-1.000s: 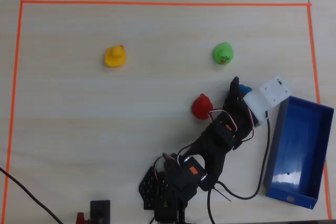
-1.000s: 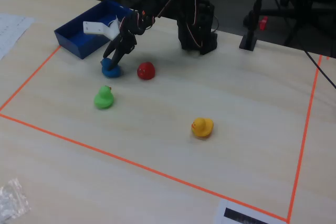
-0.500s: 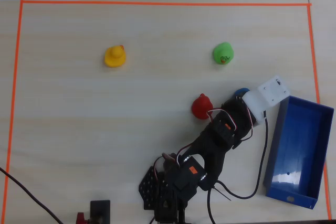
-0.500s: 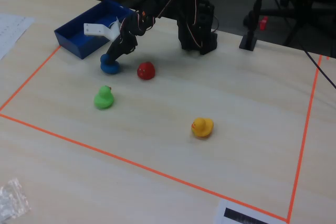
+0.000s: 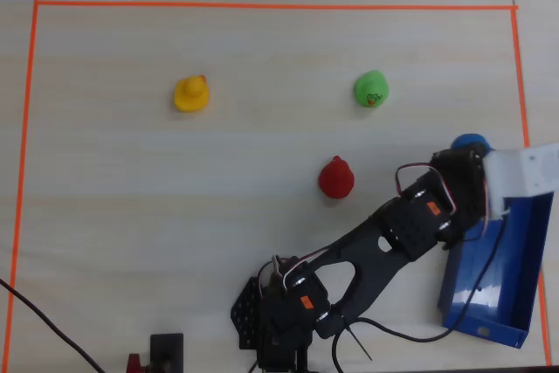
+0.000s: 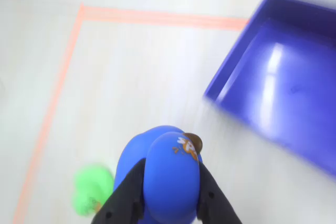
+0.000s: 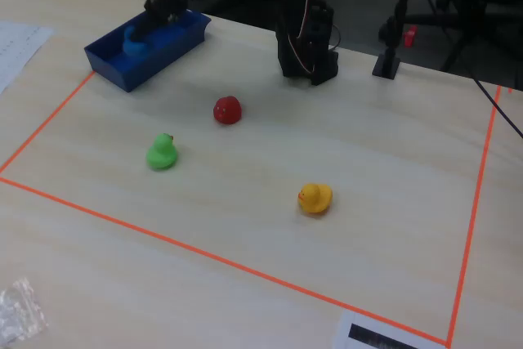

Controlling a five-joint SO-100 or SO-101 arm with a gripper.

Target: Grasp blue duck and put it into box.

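The blue duck (image 6: 168, 171) sits between my gripper's (image 6: 170, 174) two black fingers, which are shut on its sides, and it hangs above the table. In the overhead view the duck (image 5: 470, 141) and the gripper (image 5: 472, 153) are at the far end of the blue box (image 5: 511, 290), close to the orange tape. In the wrist view the open box (image 6: 294, 93) lies up and to the right of the duck. In the fixed view the duck (image 7: 135, 42) shows over the near end of the box (image 7: 122, 71), under the gripper (image 7: 149, 26).
A red duck (image 5: 336, 177), a green duck (image 5: 371, 88) and a yellow duck (image 5: 191, 93) stand on the table inside the orange tape border (image 5: 262, 6). The green duck also shows blurred in the wrist view (image 6: 92, 188). The arm's base (image 5: 279, 312) is at the table's near edge.
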